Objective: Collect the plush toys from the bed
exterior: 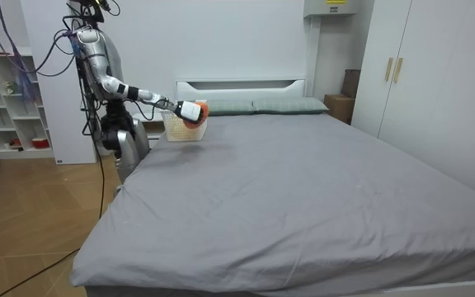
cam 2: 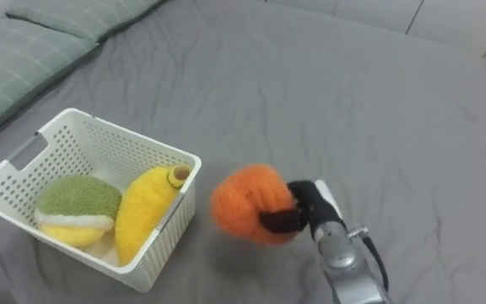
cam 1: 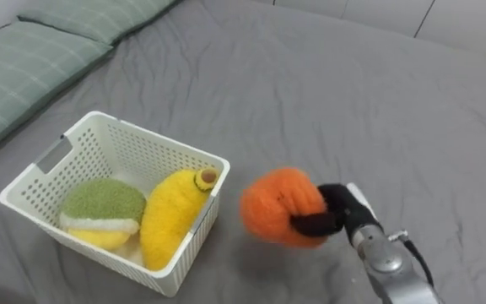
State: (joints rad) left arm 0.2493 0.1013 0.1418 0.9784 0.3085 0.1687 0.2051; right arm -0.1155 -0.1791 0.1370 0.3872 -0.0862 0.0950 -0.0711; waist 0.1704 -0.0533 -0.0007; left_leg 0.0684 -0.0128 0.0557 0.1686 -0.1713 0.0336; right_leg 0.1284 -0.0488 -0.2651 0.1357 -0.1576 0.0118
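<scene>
Fingers of right hand curled round orange plush toy, just beside white basket near bed's pillow-end corner.

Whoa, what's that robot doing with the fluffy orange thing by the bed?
The robot stands beside the grey bed, collecting soft toys. Its right hand is curled round a fluffy orange toy, holding it right beside a white basket that sits on the bed. The orange toy is not in the basket yet. Two toys lie inside: a yellow banana and a round green toy.
</scene>
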